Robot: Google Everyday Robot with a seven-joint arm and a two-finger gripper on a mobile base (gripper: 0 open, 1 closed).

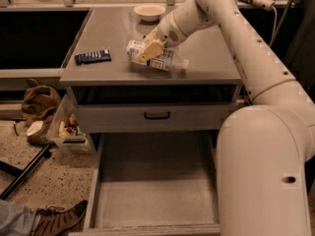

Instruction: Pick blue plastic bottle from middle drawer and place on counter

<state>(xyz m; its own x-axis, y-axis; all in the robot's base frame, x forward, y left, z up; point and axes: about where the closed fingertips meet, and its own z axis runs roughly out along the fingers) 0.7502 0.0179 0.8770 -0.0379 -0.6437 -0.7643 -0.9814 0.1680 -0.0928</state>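
Blue plastic bottle [165, 62]: lying sideways on the counter [98, 38], so it cannot topple.
Gripper [147, 51]: mine, opening round it (release under way).

1. Centre frame: the plastic bottle [168, 63] lies on the counter [211, 58], with the gripper [149, 51] at its middle.
2. Behind it, a bowl [149, 11]; far left, a flat packet [92, 57].
3. Bottom: the middle drawer [152, 200] pulled out.
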